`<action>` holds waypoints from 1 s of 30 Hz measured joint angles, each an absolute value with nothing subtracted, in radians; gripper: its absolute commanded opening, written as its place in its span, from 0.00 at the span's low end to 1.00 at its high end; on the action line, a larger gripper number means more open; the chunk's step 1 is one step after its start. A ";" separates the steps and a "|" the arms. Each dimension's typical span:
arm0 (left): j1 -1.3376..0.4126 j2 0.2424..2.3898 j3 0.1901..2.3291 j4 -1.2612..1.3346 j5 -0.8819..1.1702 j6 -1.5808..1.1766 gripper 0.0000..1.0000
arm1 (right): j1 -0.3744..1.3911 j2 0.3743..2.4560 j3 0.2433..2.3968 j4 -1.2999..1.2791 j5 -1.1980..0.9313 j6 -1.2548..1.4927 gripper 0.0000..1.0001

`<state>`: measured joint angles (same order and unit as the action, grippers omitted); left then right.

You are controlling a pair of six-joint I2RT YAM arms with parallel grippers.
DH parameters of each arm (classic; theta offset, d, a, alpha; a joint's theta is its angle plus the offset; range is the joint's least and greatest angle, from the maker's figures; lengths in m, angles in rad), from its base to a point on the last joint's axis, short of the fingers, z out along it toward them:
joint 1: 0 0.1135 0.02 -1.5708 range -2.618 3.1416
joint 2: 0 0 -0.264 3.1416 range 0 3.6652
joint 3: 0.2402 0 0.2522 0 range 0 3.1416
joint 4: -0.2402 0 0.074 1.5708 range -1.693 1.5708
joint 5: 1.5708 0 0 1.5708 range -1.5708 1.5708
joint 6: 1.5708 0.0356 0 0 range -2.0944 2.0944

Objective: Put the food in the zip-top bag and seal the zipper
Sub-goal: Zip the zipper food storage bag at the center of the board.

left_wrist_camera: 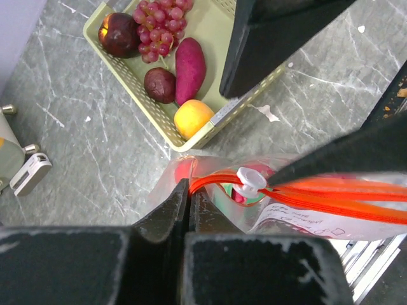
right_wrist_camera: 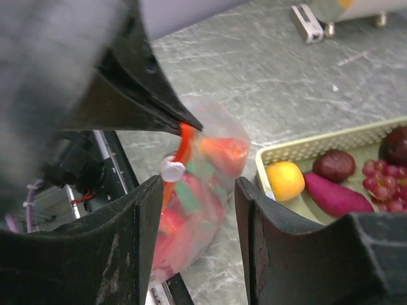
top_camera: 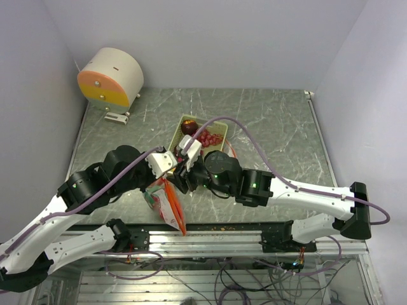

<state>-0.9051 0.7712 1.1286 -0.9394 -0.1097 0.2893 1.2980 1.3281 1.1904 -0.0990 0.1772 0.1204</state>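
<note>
The clear zip-top bag (top_camera: pixel 164 202) hangs at the table's near edge with red and green food (right_wrist_camera: pixel 197 190) inside it. My left gripper (left_wrist_camera: pixel 189 190) is shut on the end of the bag's orange zipper strip (left_wrist_camera: pixel 331 200), holding the bag up. The white slider (left_wrist_camera: pixel 251 180) sits a little way along the strip. My right gripper (right_wrist_camera: pixel 197 184) is open, one finger (right_wrist_camera: pixel 137 229) beside the slider (right_wrist_camera: pixel 172 169) and the bag hanging beyond the gap. More food lies in the pale green tray (left_wrist_camera: pixel 143 86): an orange (left_wrist_camera: pixel 193 117), a purple sweet potato (left_wrist_camera: pixel 189 60), grapes (left_wrist_camera: pixel 159 25) and dark round fruits (left_wrist_camera: pixel 160 84).
The tray (top_camera: pixel 180 127) stands just behind both grippers in the top view. A round white and orange device (top_camera: pixel 111 77) sits at the back left with a small white block (top_camera: pixel 116 116) in front of it. A metal rail (top_camera: pixel 210 238) runs along the near edge under the bag.
</note>
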 measured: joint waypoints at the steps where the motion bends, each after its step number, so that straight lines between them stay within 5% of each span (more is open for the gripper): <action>1: -0.904 0.769 1.129 -0.938 -0.113 0.285 0.07 | 1.298 1.327 1.190 -0.109 0.205 0.138 0.47; 10: -0.905 0.764 1.129 -0.938 -0.112 0.273 0.07 | 1.297 1.283 1.134 -0.078 0.334 0.292 0.44; 30: -0.905 0.765 1.129 -0.933 -0.121 0.255 0.07 | 1.332 1.340 1.144 -0.010 0.263 0.361 0.43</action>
